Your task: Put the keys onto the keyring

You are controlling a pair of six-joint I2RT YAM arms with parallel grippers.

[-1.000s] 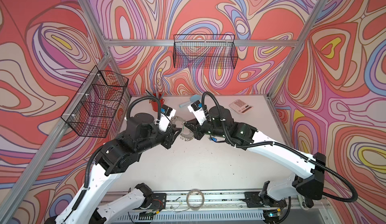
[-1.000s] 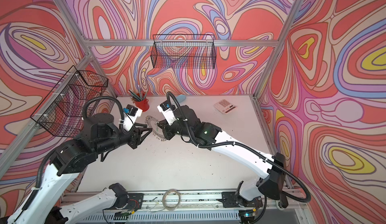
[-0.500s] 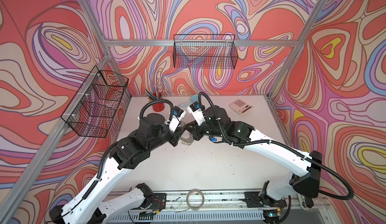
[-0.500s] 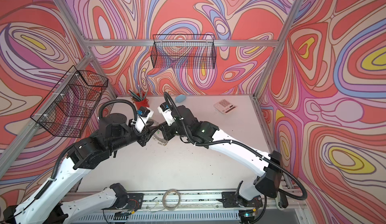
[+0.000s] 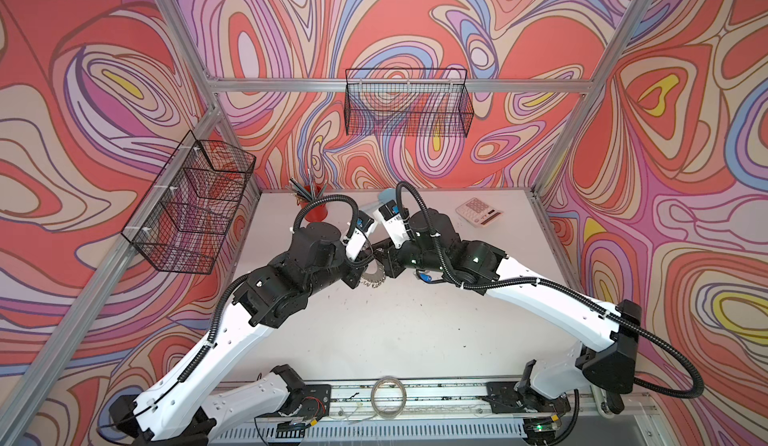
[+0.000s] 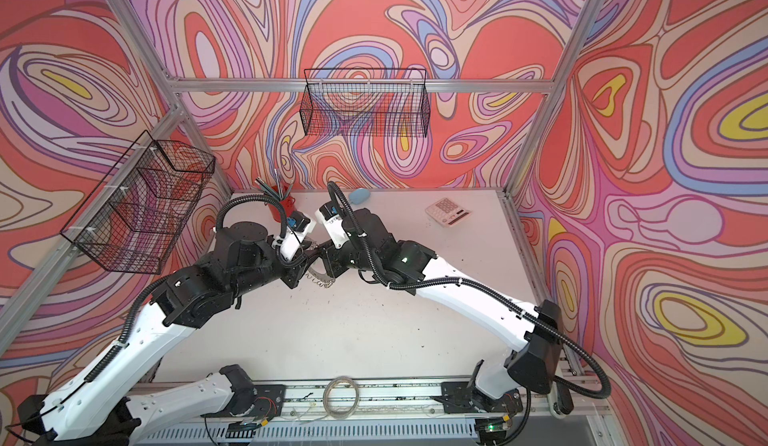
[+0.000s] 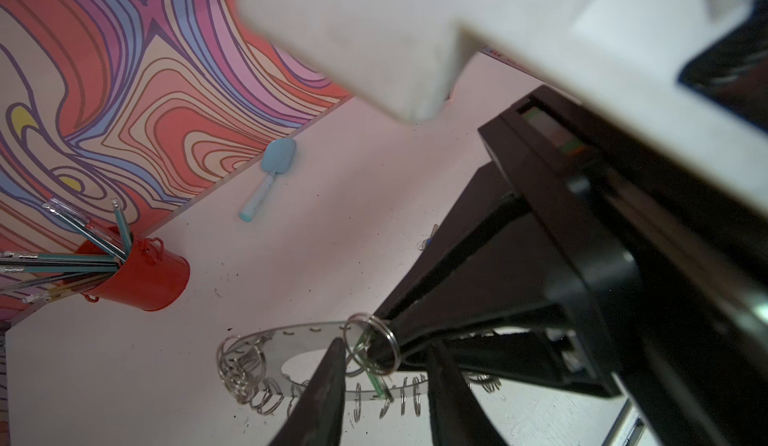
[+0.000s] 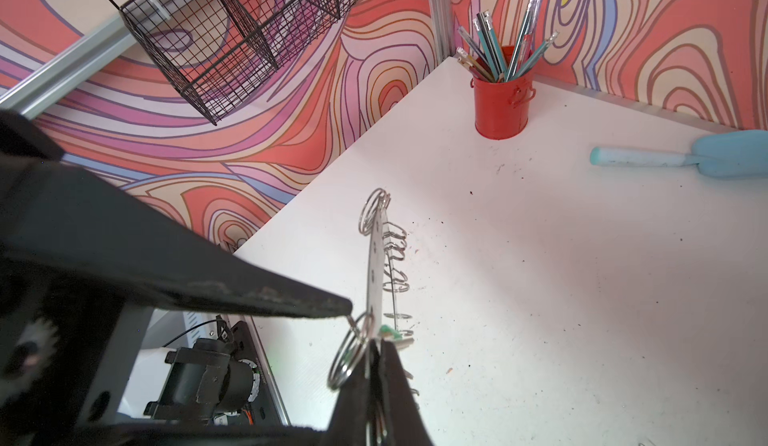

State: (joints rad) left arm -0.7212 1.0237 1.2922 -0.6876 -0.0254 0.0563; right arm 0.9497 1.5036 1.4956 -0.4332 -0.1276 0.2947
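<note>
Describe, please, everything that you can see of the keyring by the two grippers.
The keyring is a flat grey metal disc with a large round centre hole, small holes along its rim and many split rings hanging from them. The right gripper is shut on its rim beside a larger split ring, where a sliver of green plastic shows. The open left gripper straddles that spot. Whether the disc rests on the white table is unclear.
</note>
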